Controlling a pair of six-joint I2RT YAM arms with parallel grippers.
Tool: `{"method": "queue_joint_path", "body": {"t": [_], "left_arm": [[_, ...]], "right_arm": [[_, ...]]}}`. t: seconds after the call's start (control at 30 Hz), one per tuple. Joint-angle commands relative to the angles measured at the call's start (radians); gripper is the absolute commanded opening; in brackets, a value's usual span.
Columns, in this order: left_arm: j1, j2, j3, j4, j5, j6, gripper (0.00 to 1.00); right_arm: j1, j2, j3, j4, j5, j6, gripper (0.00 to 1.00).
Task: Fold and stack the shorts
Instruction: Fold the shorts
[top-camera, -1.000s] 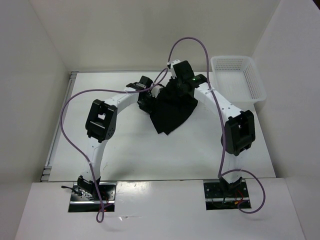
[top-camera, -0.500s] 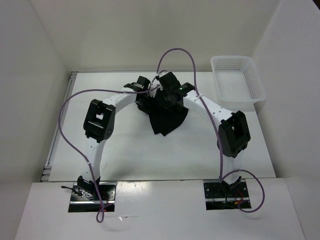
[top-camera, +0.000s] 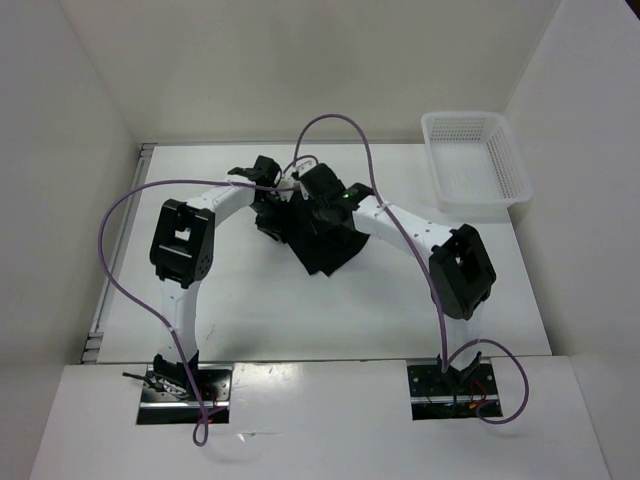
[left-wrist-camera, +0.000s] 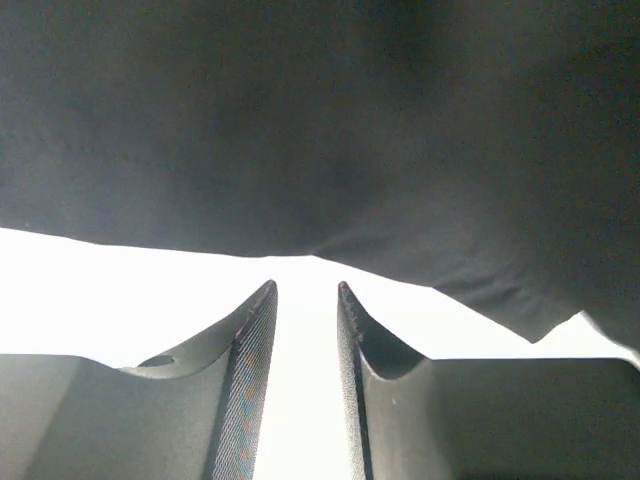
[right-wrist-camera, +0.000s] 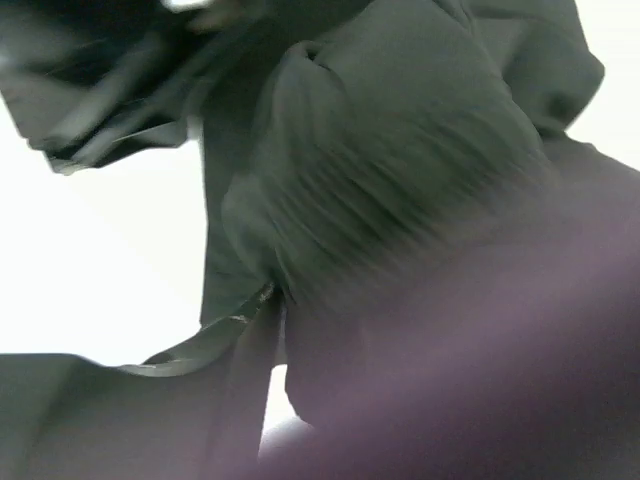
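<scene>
Barely begun: we have the shorts (top-camera: 325, 245) bunched on the table (top-camera: 230, 300), unfolded
Our left gripper (left-wrist-camera: 306, 288) is slightly parted and empty beside the cloth; our right gripper (top-camera: 322, 212) is buried in fabric, grip unclear; folding and stacking are both left

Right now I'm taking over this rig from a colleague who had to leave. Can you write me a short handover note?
Left pincer: slightly open, nothing between its fingers, black fabric just ahead of it.
Right pincer: against bunched fabric; the view is blurred, so the grip is unclear.
Shorts: a crumpled heap in the middle of the table, under both arms and apart from the white basket at the far right.
Done: no neat fold visible.
Left: flatten, fold, stack.
</scene>
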Motion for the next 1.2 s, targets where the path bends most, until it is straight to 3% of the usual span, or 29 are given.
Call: {"method": "queue_joint_path", "body": {"t": [0.0, 0.1, 0.17, 0.23, 0.37, 0.57, 0.67, 0.83, 1.17], "left_arm": [[0.032, -0.065, -0.001, -0.009, 0.04, 0.021, 0.38], [0.072, -0.075, -0.001, -0.018, 0.04, 0.021, 0.39], [0.092, -0.097, -0.001, -0.018, 0.031, 0.021, 0.41], [0.11, -0.106, -0.001, -0.018, 0.021, 0.021, 0.45], [0.125, -0.131, 0.011, -0.047, 0.012, 0.021, 0.47], [0.116, -0.203, 0.037, -0.058, 0.092, 0.021, 0.54], [0.077, -0.203, 0.047, -0.07, 0.119, 0.021, 0.58], [0.041, -0.149, 0.047, -0.081, 0.13, 0.021, 0.6], [-0.019, -0.046, 0.068, -0.079, 0.144, 0.021, 0.62]], "right_arm": [[0.116, -0.03, -0.065, 0.07, -0.056, -0.097, 0.43], [0.169, -0.088, -0.163, 0.108, -0.079, -0.189, 0.54], [0.17, -0.137, -0.222, 0.122, -0.172, -0.236, 0.65], [0.18, -0.179, -0.246, 0.131, -0.253, -0.257, 0.68], [0.18, -0.22, -0.256, 0.156, -0.251, -0.281, 0.68], [0.18, -0.268, -0.338, 0.265, 0.032, -0.415, 0.68], [0.171, -0.278, -0.433, 0.358, 0.077, -0.508, 0.71], [0.134, -0.279, -0.499, 0.421, 0.068, -0.55, 0.78], [0.125, -0.191, -0.566, 0.55, 0.044, -0.665, 0.78]]}}
